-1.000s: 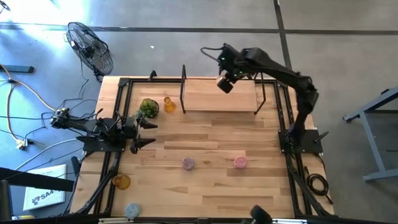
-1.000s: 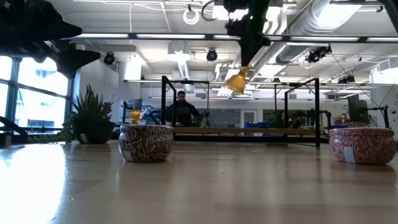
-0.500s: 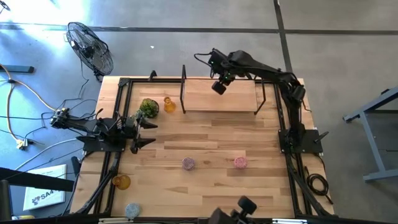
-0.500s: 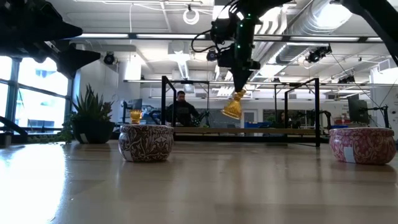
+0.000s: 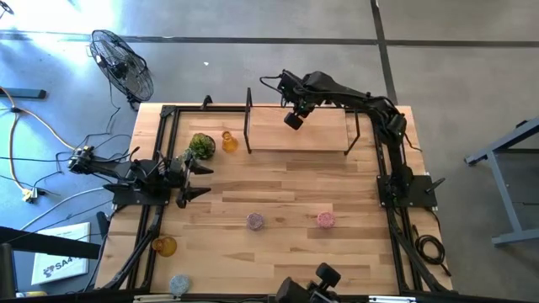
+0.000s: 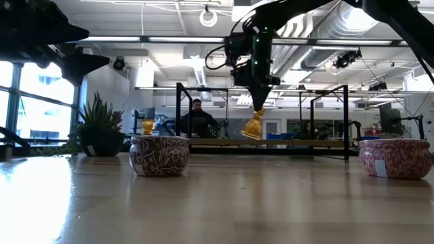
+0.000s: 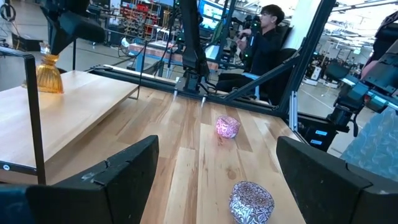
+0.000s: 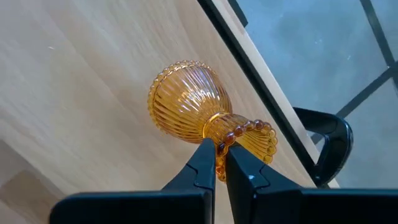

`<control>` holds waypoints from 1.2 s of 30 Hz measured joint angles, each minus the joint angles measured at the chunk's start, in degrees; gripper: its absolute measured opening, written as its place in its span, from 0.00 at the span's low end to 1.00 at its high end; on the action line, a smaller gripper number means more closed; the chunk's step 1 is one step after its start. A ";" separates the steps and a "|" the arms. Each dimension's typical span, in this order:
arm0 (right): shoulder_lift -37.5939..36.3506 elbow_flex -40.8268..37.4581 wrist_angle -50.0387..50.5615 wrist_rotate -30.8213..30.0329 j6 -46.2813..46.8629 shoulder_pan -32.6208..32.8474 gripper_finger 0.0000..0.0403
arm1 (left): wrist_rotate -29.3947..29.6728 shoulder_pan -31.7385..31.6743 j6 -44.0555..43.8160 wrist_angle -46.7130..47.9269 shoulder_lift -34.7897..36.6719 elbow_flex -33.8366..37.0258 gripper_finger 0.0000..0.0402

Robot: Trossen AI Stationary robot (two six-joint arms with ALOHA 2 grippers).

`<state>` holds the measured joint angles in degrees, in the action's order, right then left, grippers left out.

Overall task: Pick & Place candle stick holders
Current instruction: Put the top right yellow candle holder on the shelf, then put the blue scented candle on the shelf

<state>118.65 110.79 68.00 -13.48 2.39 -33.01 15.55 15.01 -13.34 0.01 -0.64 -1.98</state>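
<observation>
The amber holder (image 8: 202,112) is pinched at its beaded neck between the two dark fingers (image 8: 200,168) of the right gripper (image 8: 219,163), its ribbed round body hanging below them over the raised wooden shelf (image 5: 299,128) at the far side of the desk (image 5: 278,181). From table height the holder's base sits right at the shelf board; I cannot tell if it touches.

A second amber holder (image 5: 228,140) stands at the far left of the desk, just beside the small green plant (image 5: 200,146). A third amber one (image 5: 164,246) sits at the near left edge, with the pale blue holder (image 5: 179,284) nearer still. The lilac holder (image 5: 254,221) and the pink holder (image 5: 326,220) stand apart along the near middle of the desk.

The left gripper (image 5: 195,179) waits at the left edge of the desk, its fingers (image 7: 112,177) spread wide with nothing between them.

Beyond the desk, a person (image 6: 197,118) sits in the room behind the shelf, and a fan (image 5: 122,66) stands on the floor off the far left corner.
</observation>
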 joint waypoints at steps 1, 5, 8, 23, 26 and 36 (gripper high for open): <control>0.14 0.02 0.02 0.21 -0.08 0.00 0.02 | -0.01 0.00 0.00 -0.01 0.00 0.00 0.80; 0.43 0.03 -1.18 -0.28 -0.21 0.02 0.02 | -0.04 0.00 0.00 0.00 0.00 0.02 0.80; 0.50 0.03 -3.20 0.58 0.03 0.04 0.04 | -0.50 -0.01 0.00 0.02 0.00 0.02 0.80; 0.61 -0.01 -5.12 4.48 0.11 0.04 0.14 | -3.21 -0.01 0.00 0.76 0.00 0.02 0.80; 0.61 -0.01 -6.25 4.96 0.11 0.04 0.15 | -3.74 0.01 -0.02 0.82 0.00 0.02 0.80; 0.61 1.18 -5.19 4.93 1.79 0.07 0.23 | -6.23 0.01 -0.02 1.25 0.00 0.02 0.80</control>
<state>119.26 111.98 62.81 -8.55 4.19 -32.95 9.32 15.02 -13.37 1.26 -0.64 -1.96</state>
